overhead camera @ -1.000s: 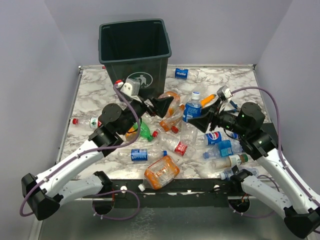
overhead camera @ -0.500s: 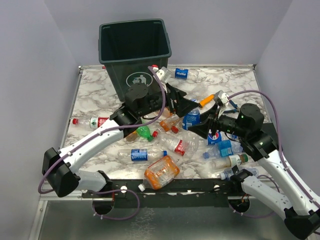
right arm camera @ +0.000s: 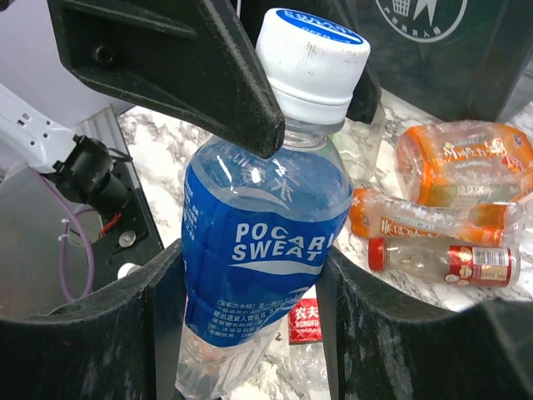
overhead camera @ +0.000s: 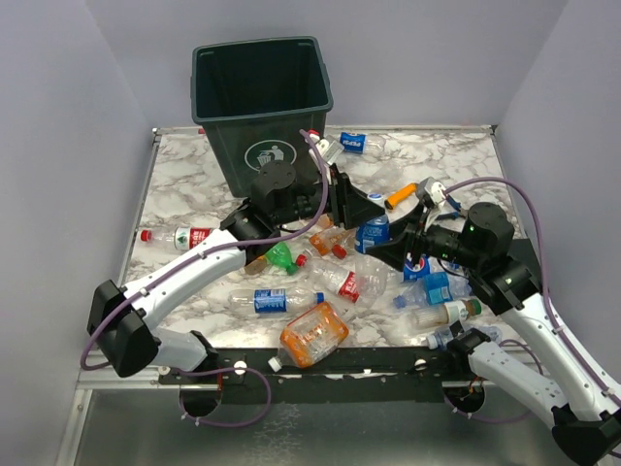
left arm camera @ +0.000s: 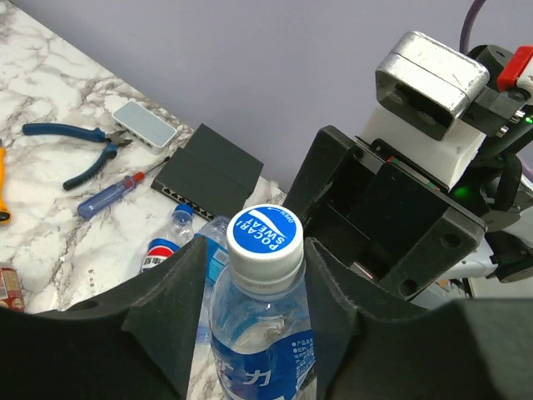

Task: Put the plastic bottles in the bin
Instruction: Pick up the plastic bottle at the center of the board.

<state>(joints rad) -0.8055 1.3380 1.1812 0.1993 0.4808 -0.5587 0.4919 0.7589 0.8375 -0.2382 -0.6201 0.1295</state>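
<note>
A marble table (overhead camera: pixel 184 184) sits between plain grey walls (overhead camera: pixel 58 116). The green bin (overhead camera: pixel 262 97) stands at the 12 o'clock end of the table, upright and open at the top. Lots of bottles (overhead camera: pixel 335 277) lie in a heap in the middle of the table, below the bin. One with a red cap (overhead camera: pixel 175 236) lies alone at 9 o'clock, and a fat orange one (overhead camera: pixel 312 335) lies at 6 o'clock. A blue bottle (overhead camera: pixel 373 233) with a white cap is at the heap's 2 o'clock side, and both arms meet there. The right gripper (right arm camera: pixel 250 262) comes in from 4 o'clock and is squeezing the blue bottle (right arm camera: pixel 266 242) around its label, one finger on each side. The left gripper (left arm camera: pixel 254 250) comes in from 10 o'clock with a finger on each side of the cap, very close. It is not pinching the blue bottle (left arm camera: pixel 265 333) yet, just around it. Blue pliers (left arm camera: pixel 79 154) lie near the 3 o'clock edge.
</note>
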